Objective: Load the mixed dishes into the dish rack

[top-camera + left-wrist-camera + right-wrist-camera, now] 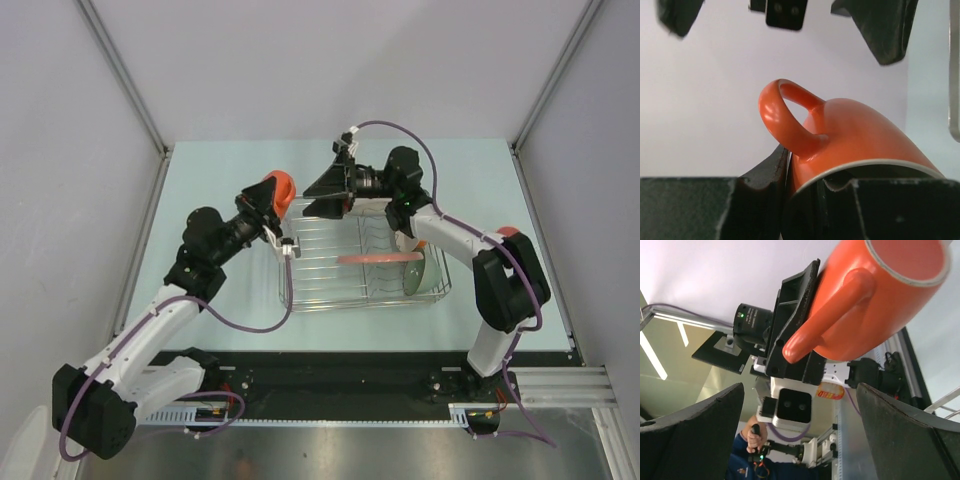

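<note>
The orange mug [281, 190] hangs in the air left of the dish rack [292, 298], held on its side with its handle [782, 120] up. My left gripper [268, 207] is shut on the mug's rim, one finger [762, 172] outside the wall and the other inside. The right gripper [322, 197] stands wide open just right of the mug [875, 300], facing it, with nothing between its fingers [690, 435]. In the rack, a pink plate [380, 258] stands on edge and a pale green bowl [421, 272] leans at the right end.
The silver wire rack fills the middle of the pale table [220, 170]. An orange-rimmed dish [509, 232] peeks out behind the right arm's elbow. Grey walls close in the table at the back and both sides.
</note>
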